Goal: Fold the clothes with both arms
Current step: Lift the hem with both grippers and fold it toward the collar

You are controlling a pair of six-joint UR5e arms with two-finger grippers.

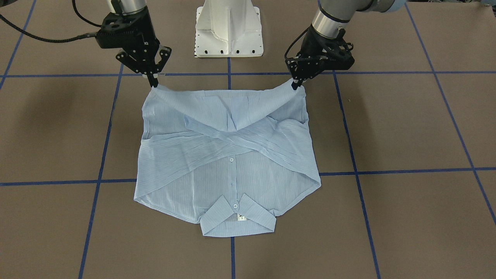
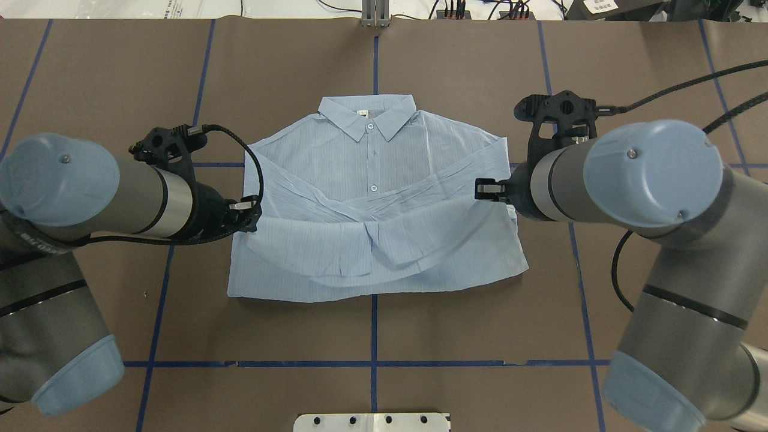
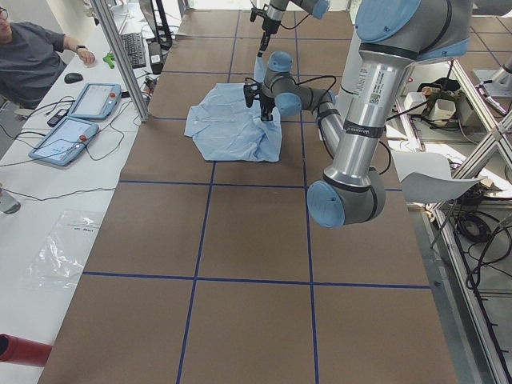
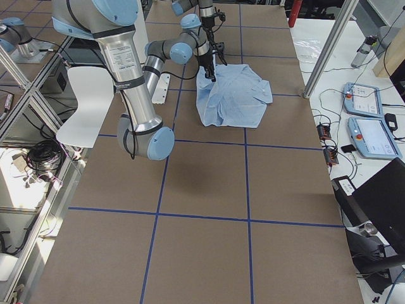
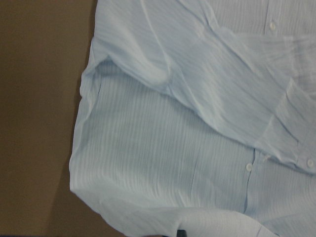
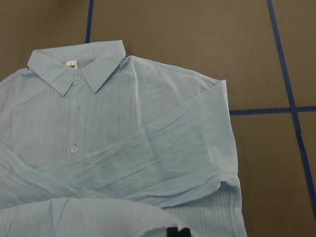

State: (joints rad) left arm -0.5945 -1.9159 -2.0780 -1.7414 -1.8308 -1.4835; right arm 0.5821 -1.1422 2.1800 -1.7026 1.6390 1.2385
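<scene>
The light blue striped shirt (image 1: 232,170) lies front up on the brown table, its collar (image 2: 366,117) at the far side and both sleeves crossed over the chest. My left gripper (image 1: 296,84) is shut on one corner of the near hem and holds it raised off the table. My right gripper (image 1: 154,83) is shut on the other hem corner at about the same height. The hem sags between them. In the overhead view the left gripper (image 2: 249,213) and right gripper (image 2: 489,189) sit at the shirt's (image 2: 372,174) side edges. Both wrist views show shirt cloth (image 5: 173,148) (image 6: 148,148) below.
The white pedestal base (image 1: 228,31) stands just behind the raised hem. Blue tape lines (image 1: 407,170) cross the brown table cover. An operator (image 3: 32,56) sits beyond the far edge with control tablets (image 3: 80,112). A white part of the robot's stand is behind the arms.
</scene>
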